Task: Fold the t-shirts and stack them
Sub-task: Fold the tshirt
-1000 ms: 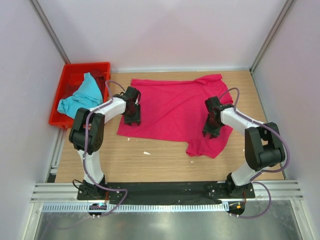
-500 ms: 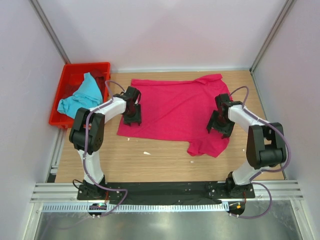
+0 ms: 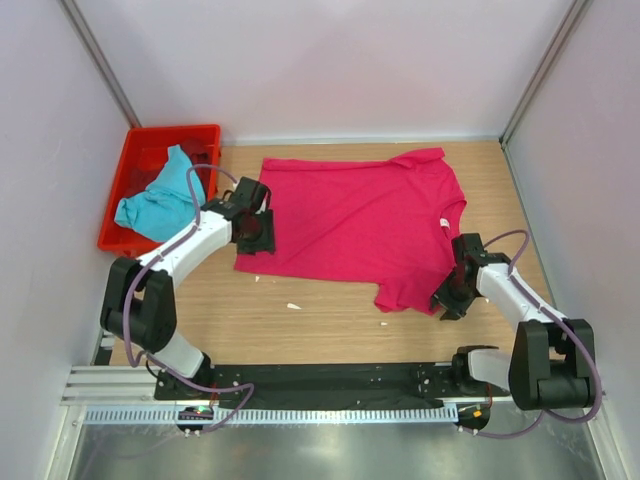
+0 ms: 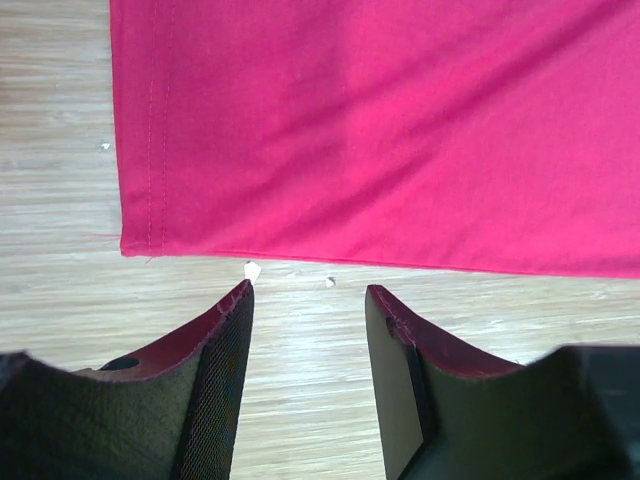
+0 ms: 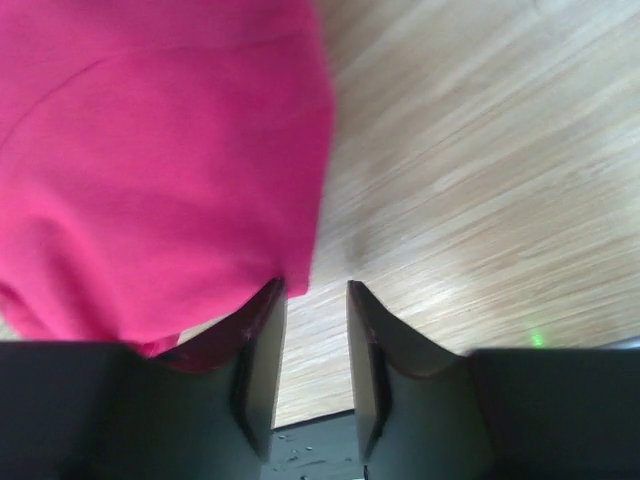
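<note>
- The pink shirt lies spread flat in the middle of the table, front or back I cannot tell, with its collar toward the right side and its hem toward the left.
- A small white label shows at the collar.
- One sleeve points to the far edge of the table; the other sleeve points to the near edge.
- The blue shirt sits crumpled in the red crate at the far left corner, partly draped over the crate's near rim.
- The left gripper is at the shirt's hem, close to its near corner.
- In the left wrist view its fingers stand well apart with only bare wood between them, just short of the pink edge; nothing is gripped.
- A white scrap lies on the wood just beside the left fingertip, with a smaller one near it.
- The right gripper is low at the outer edge of the near sleeve.
- In the right wrist view its fingers stand slightly apart with wood showing in the narrow gap; the pink edge reaches one fingertip and its corner pokes in between the two.
- Another white scrap lies on the table near the shirt's near edge.
</note>
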Available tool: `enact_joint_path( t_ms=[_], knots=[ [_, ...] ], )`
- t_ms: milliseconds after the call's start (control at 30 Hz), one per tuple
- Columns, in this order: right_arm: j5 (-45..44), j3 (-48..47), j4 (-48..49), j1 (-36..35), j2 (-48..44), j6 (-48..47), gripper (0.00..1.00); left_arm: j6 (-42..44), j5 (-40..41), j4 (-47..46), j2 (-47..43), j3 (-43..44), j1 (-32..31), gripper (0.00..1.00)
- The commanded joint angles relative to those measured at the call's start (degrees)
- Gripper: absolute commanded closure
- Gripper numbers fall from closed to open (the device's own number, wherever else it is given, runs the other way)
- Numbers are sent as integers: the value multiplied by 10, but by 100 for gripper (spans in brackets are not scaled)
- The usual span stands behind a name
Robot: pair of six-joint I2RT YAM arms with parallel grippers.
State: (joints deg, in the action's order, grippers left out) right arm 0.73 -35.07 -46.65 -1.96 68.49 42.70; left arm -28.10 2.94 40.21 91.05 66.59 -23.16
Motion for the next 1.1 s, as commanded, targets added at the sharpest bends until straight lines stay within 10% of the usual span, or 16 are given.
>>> enact_joint_path(
  t_ms=[0, 233, 533, 833, 1067],
  knots=[
    [12, 11, 45, 13, 10, 20, 58, -5, -4, 15, -16, -13, 2, 50],
    [25, 48, 101, 13, 33, 26, 50, -9, 7, 24, -50, -29, 2, 50],
    [15, 33, 62, 12, 1, 12, 99, -13, 11, 26, -68, -41, 6, 51],
    [60, -32, -31, 13, -86, 34, 99, -18, 24, 37, -104, -49, 5, 52],
    [74, -222, 48, 12, 157, 0, 89, -9, 22, 40, -85, -35, 5, 53]
  ],
)
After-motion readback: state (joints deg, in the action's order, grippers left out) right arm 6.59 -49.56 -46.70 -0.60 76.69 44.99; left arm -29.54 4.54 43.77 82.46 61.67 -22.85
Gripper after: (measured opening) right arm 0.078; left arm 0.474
